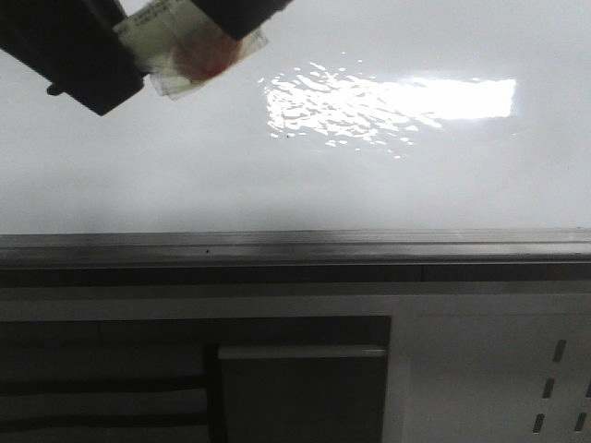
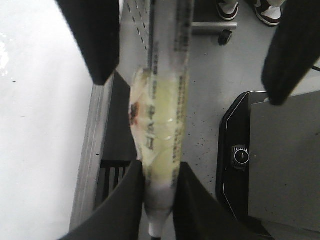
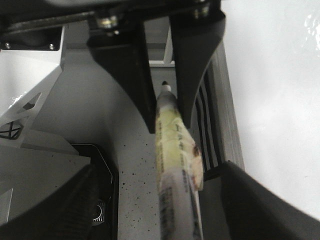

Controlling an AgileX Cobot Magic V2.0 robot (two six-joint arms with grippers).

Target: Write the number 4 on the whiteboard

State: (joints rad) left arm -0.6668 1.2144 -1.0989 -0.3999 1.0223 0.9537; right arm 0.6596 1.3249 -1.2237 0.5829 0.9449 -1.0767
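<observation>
L fingers (image 2: 159, 200) clamp taped marker (image 2: 162, 135); R fingers (image 3: 160, 210) spread wide; whiteboard (image 1: 277, 194) blank.

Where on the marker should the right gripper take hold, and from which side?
Grip the tape-wrapped mid-barrel, just behind where the left gripper pinches the marker near its tip. The right gripper is open with a finger on either side of the barrel, so closing across the long axis there, coming from the tail end, looks best. The tape probably adds grip.
</observation>
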